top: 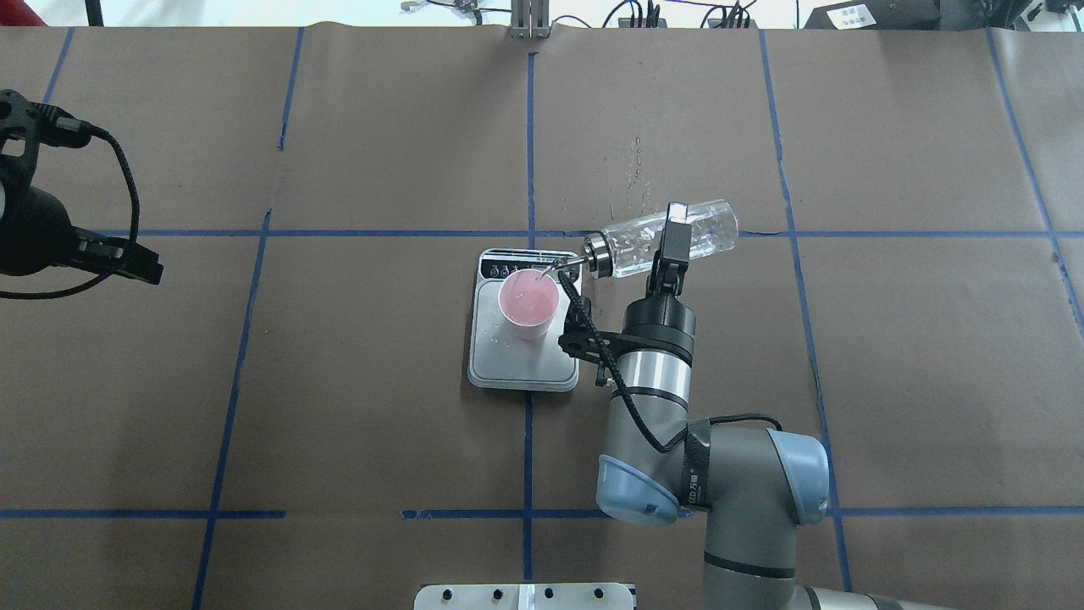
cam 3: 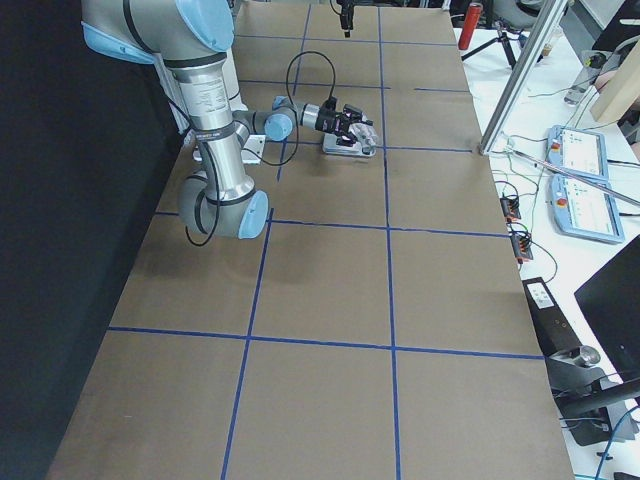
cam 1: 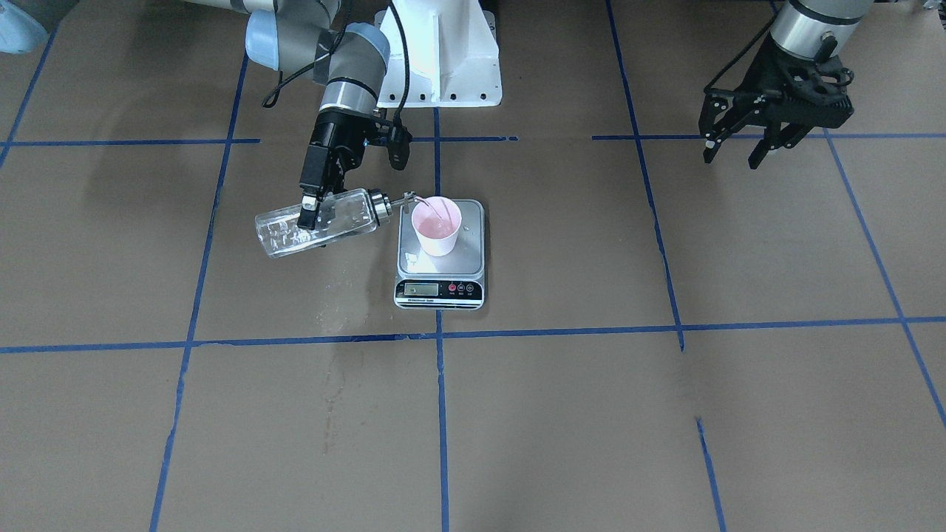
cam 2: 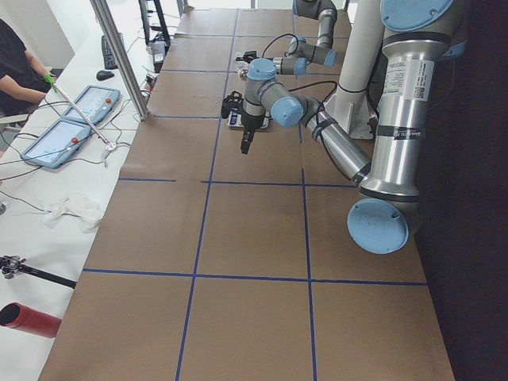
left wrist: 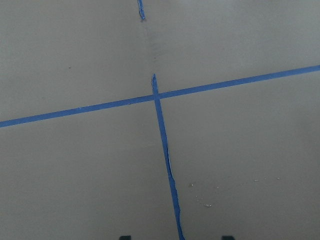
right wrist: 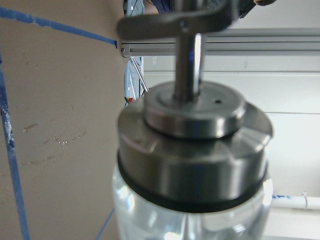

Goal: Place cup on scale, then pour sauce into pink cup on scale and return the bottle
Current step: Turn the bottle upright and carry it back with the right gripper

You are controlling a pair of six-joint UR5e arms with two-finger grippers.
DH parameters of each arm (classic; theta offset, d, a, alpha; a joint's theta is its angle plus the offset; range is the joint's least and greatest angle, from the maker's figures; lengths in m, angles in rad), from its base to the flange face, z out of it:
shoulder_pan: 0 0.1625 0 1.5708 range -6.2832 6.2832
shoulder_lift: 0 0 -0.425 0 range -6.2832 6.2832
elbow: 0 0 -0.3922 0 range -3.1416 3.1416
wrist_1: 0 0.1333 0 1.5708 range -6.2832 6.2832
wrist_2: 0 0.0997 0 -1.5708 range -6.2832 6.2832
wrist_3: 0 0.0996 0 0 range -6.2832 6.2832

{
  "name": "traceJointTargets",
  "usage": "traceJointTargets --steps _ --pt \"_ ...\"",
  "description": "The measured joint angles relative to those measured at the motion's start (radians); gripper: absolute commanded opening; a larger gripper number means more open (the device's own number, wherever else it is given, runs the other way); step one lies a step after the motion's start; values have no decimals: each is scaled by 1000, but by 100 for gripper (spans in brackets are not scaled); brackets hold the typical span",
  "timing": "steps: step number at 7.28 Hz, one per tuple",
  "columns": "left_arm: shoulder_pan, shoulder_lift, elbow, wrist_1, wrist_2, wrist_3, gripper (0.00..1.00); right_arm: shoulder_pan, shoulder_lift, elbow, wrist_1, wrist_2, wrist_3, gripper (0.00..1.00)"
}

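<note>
On the silver-grey digital scale (cam 1: 414, 260) stood the pale pink paper cup (cam 1: 437, 227); the right gripper (cam 1: 310, 214) pinched the clear glass bottle (cam 1: 347, 214), tipped nearly level, spout (cam 1: 410, 198) over the cup's rim. The left gripper (cam 1: 732, 157) hung spread, well apart.

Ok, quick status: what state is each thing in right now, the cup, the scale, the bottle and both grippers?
Small pale pink paper cup: upright on the scale's platform.
Silver-grey digital kitchen scale: carrying the cup; reading illegible.
Clear glass bottle with metal pourer cap: tipped near horizontal, spout over the cup's rim.
Right gripper: shut on the bottle.
Left gripper: open, empty, off to the side.
</note>
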Motion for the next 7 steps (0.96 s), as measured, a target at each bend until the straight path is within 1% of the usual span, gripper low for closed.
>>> traceJointTargets --steps 2,3,4,5,7 --pt "0 -1 1 0 0 -1 69 -30 0 4 3 68 430 0" --pt "1 -2 1 0 0 -1 69 -38 1 19 26 114 616 0" --pt "1 -3 1 0 0 -2 69 -42 -15 34 112 162 763 0" --pt "1 -4 2 0 0 -2 69 -44 -56 37 250 204 857 0" --pt "2 -6 3 0 0 -4 69 -35 -141 45 455 228 952 0"
